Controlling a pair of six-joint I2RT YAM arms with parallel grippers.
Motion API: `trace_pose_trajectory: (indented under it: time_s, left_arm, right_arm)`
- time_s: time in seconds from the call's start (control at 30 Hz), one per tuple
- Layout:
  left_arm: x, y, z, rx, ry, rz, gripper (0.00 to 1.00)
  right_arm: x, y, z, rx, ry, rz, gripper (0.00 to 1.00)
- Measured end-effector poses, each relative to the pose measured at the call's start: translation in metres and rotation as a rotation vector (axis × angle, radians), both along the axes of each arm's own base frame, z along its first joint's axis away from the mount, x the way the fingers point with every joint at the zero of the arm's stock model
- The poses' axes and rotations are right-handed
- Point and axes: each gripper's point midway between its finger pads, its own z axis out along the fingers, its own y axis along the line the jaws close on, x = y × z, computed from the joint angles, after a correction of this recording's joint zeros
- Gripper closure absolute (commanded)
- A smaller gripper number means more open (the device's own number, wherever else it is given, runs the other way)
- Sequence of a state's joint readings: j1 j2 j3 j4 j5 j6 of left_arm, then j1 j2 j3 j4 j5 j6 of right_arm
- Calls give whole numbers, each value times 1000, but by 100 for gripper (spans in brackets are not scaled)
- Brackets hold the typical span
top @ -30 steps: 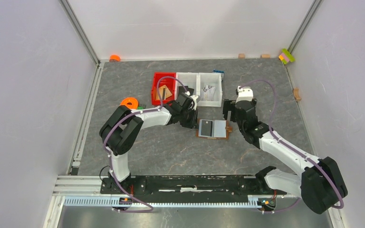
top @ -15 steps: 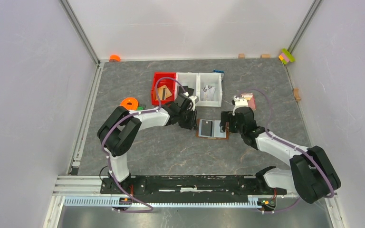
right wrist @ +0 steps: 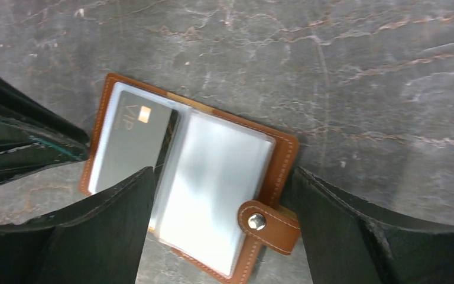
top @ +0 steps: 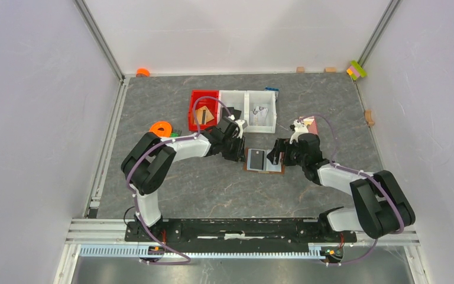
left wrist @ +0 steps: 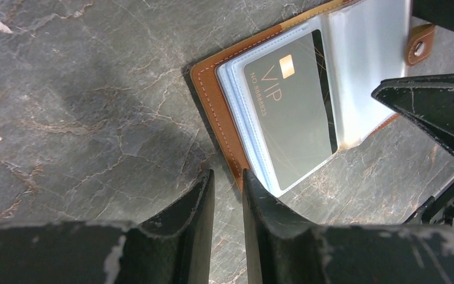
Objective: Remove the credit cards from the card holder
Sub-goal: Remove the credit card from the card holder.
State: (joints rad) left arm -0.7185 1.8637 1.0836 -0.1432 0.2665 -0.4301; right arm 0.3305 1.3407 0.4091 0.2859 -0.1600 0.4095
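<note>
The card holder lies open and flat on the table, brown leather with clear sleeves. A dark grey credit card marked VIP sits in its left sleeve, also seen in the right wrist view. The right sleeve looks pale and shiny, and I cannot tell if it holds a card. My left gripper is nearly shut with nothing between the fingers, and one fingertip rests at the holder's left edge. My right gripper is open, straddling the holder's right half and snap tab.
A red bin and white bins stand behind the holder. A pink-red card lies right of them. An orange ring lies at the left. Small blocks sit along the far and right walls.
My right arm has swung down and left, bringing its open gripper low over the holder's right side and uncovering the pink-red card. The left gripper has stayed at the left edge.
</note>
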Motion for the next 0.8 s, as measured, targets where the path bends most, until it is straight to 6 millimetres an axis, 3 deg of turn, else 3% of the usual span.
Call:
trace_pose_trajectory:
  time_s: [0.13,0.3,0.67,0.8]
  left_arm:
    - [-2,-2,-1,-10,12,-10,69]
    - [-2,-2,-1,-19,23,-8,69]
    - [-2,-2,-1,-17,25,-7,69]
    - [-2,-2,-1,-17,25,-7,69]
  right_arm:
    - [-4,14,1,68,9,47,22]
    - [-8,16,1,119,12,49,31]
    - [-23,26,1,192,46,83,35]
    - [-25,27,4,201,45,91,41]
